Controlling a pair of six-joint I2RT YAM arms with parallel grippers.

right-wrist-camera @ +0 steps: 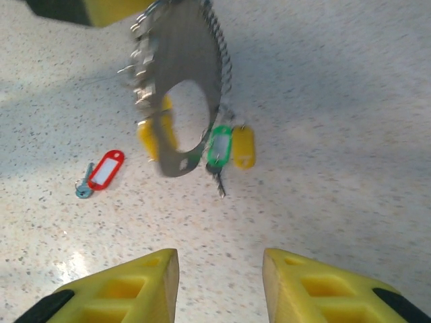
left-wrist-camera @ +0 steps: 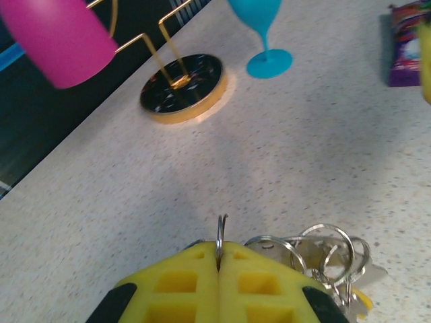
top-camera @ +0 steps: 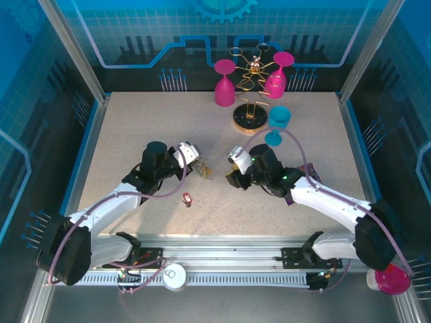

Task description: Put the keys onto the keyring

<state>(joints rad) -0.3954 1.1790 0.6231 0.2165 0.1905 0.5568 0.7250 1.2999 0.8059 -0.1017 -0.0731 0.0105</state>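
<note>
**Item 1. Red key** [right-wrist-camera: 104,170]: lies flat on the table [top-camera: 135,128], loose. It is nearest the arm bases, apart from the keyring and off to the left of the right tool.

**Item 2. Right tool** [right-wrist-camera: 221,272]: yellow fingers stand parted with bare table in the gap and nothing held. The keyring is straight ahead of it, near but not touching.

**Item 3. Left tool** [left-wrist-camera: 219,262]: fingers pressed together, pinching a thin metal edge of the keyring that stands up between the tips.

**Item 4. Keyring** [right-wrist-camera: 178,64]: grey loop with a silvery jagged rim. It hangs from the left tool, between the two tools at mid-table.

**Item 5. Keys on the keyring:** a green key [right-wrist-camera: 219,145] and a yellow key [right-wrist-camera: 243,147] sit side by side at the lower edge. A second yellow tag [right-wrist-camera: 149,134] sits on the far side of the hole. Whether they touch the table cannot be told.

**Item 6. Purple packet** [left-wrist-camera: 406,47]: flat on the table, well beyond the left tool.

**Item 7. Blue goblet** [top-camera: 278,121]: upright, just beside the rack base.

**Item 8. Gold rack** [top-camera: 250,118]: stands on a round base at the far edge, with pink glasses [top-camera: 224,84] at its arms.
</note>
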